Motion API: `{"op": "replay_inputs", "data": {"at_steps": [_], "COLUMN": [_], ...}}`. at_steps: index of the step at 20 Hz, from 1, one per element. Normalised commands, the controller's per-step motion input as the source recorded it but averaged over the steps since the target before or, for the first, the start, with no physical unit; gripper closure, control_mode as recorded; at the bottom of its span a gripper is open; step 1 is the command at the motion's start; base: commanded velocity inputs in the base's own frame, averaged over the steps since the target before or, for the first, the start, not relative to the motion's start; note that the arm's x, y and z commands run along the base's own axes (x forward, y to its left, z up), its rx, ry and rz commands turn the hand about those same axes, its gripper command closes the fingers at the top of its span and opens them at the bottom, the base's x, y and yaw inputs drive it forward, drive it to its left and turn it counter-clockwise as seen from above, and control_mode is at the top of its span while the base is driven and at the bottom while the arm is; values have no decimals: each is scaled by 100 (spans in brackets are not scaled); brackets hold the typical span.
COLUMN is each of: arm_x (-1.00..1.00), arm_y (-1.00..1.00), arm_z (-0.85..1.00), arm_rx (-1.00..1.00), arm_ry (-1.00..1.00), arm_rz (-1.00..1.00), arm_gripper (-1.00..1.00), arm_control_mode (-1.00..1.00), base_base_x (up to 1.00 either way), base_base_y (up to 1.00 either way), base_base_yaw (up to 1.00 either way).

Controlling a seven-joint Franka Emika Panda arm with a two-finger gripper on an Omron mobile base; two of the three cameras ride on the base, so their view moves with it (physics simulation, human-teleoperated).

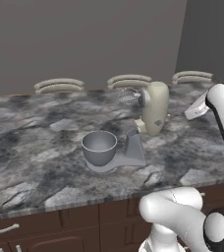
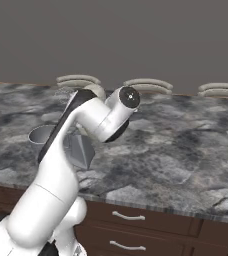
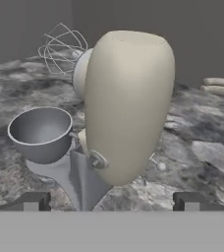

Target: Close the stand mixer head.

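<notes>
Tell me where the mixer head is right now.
The mixer head is tilted up at mid-counter in the left base view, whisk raised, just behind and right of the grey bowl.

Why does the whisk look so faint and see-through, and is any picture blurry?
Hand view: the whisk is only thin wires, sharp against the grey wall; the stand mixer head is evenly lit, no glare. Left base view: the whisk blurs into the counter. Right base view: soft all over.
</notes>
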Motion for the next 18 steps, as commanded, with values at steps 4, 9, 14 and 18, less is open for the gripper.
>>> {"op": "replay_inputs", "data": {"at_steps": [4,9,14,18], "arm_x": [41,39,49,40], "arm_y": [4,24,78,100], "arm_z": [42,30,-8,-53], "arm_rx": [11,12,8,0], "arm_ry": [-7,-3,0,0], "arm_rz": [35,27,37,48], "arm_gripper": [-100,-100,-100,-100], "arm_control_mode": [-100,-100,-100,-100], "base_base_x": [0,0,0,0], "base_base_y": [0,0,0,0], "base_base_yaw": [0,0,0,0]}}
